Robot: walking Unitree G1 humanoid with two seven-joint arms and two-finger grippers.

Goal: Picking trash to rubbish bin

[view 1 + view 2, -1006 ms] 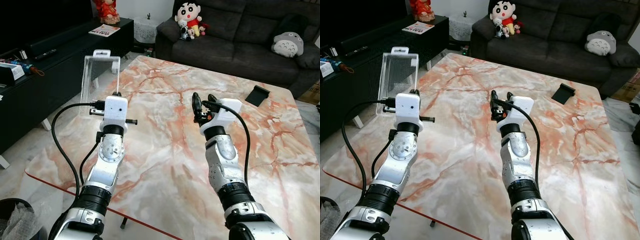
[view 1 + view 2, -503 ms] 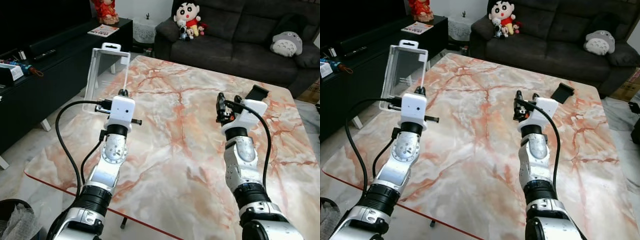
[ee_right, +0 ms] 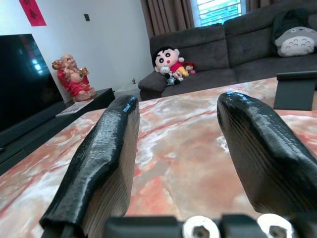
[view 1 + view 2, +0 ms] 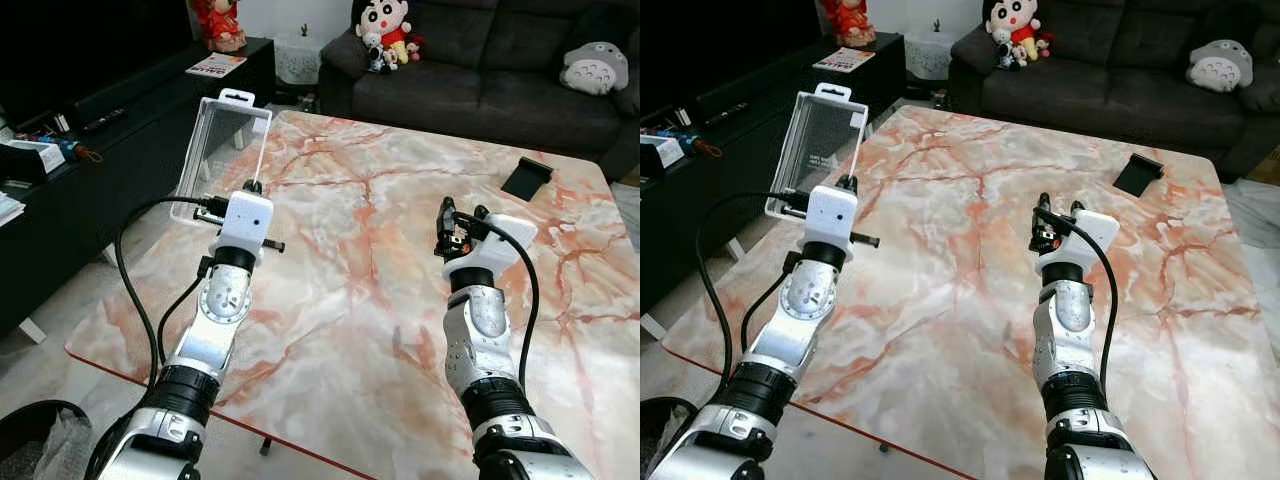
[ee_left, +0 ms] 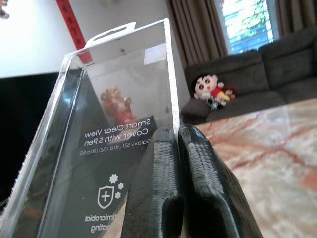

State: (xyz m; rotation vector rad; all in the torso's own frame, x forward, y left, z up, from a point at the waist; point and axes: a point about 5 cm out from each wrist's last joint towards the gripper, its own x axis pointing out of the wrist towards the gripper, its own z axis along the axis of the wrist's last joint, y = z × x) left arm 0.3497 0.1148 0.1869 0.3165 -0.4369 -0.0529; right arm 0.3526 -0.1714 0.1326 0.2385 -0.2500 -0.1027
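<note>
A clear plastic phone-case package with a white hang tab stands upright above the left edge of the marble table. My left gripper is shut on its lower right edge. In the left wrist view the two black fingers press together on that edge of the package, whose print reads "Smart Clear View Cover". My right gripper hovers open over the right half of the table with nothing between its fingers. A dark bin with a plastic liner sits on the floor at the lower left.
A small black stand rests on the table's far right. A dark sofa with plush toys lies behind the table. A low black TV cabinet runs along the left, with floor between it and the table.
My right gripper has swung from the table's middle out to the right, still open. My left gripper keeps the package, now tilted slightly. The camera has shifted a little.
</note>
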